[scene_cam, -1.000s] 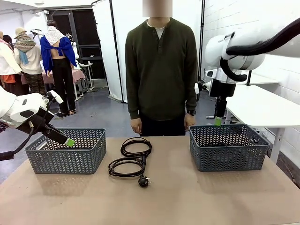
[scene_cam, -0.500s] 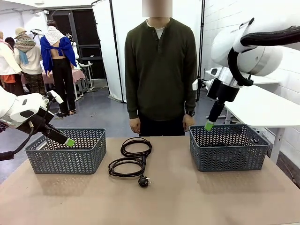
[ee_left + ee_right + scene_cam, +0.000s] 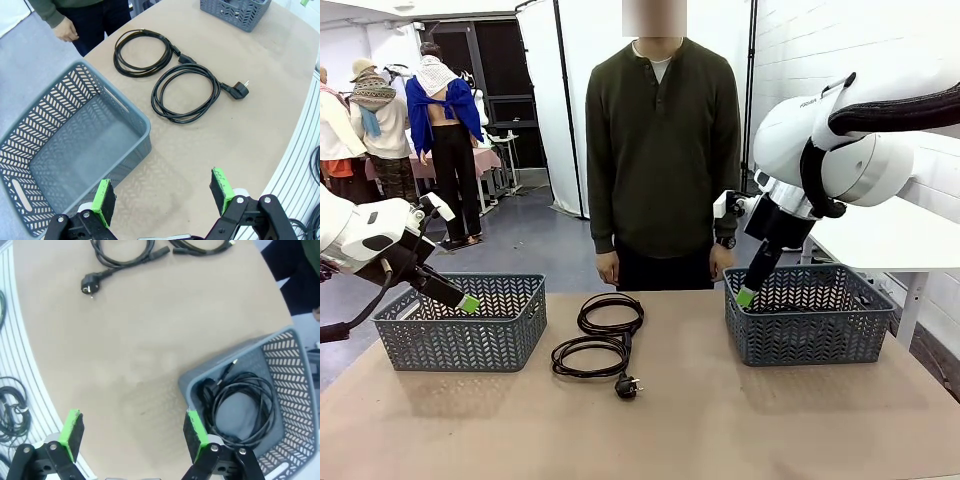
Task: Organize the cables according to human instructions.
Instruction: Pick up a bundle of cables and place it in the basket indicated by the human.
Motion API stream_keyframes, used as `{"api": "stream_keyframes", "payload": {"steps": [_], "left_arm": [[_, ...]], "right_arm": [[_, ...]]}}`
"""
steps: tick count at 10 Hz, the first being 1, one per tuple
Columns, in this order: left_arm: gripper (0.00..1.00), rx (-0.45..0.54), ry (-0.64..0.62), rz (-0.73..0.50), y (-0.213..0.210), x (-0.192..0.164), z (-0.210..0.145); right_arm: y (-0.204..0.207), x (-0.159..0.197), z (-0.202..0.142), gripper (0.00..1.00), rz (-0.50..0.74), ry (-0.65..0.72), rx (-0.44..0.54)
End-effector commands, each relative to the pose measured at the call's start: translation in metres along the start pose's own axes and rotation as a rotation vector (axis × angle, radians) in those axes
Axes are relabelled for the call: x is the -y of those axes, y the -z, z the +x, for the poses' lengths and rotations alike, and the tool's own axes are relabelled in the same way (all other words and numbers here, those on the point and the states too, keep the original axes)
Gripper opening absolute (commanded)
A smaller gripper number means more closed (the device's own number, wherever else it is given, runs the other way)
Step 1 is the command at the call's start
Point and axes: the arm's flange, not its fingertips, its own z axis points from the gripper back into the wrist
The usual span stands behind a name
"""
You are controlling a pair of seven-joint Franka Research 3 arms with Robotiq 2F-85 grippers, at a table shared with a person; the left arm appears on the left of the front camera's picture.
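right wrist view: shows right fingers (image 3: 194,432) spread open, empty; coiled cable (image 3: 218,410) in basket (image 3: 292,355) at 4 o'clock; left fingers (image 3: 104,200) open, empty too.

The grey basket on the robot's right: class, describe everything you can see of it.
The grey basket looks like plastic: rectangular, herringbone-slotted walls, plain rim, solid floor. It stands upright on the brown table, toward its far right. One coiled black cable with a plug lies inside. The open right hand hangs above its left edge.
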Motion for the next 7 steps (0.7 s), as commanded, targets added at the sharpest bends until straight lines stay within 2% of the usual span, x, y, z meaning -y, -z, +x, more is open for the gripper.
{"api": "stream_keyframes", "payload": {"steps": [1, 7], "left_arm": [[1.00, 0.003, -0.018, -0.007, 0.0006, -0.0015, -0.0006], [1.00, 0.003, -0.018, -0.007, 0.0006, -0.0015, -0.0006]], "right_arm": [[-0.0030, 0.0027, -0.0019, 1.00, -0.007, 0.005, 0.002], [-0.0030, 0.0027, -0.0019, 1.00, -0.007, 0.005, 0.002]]}}
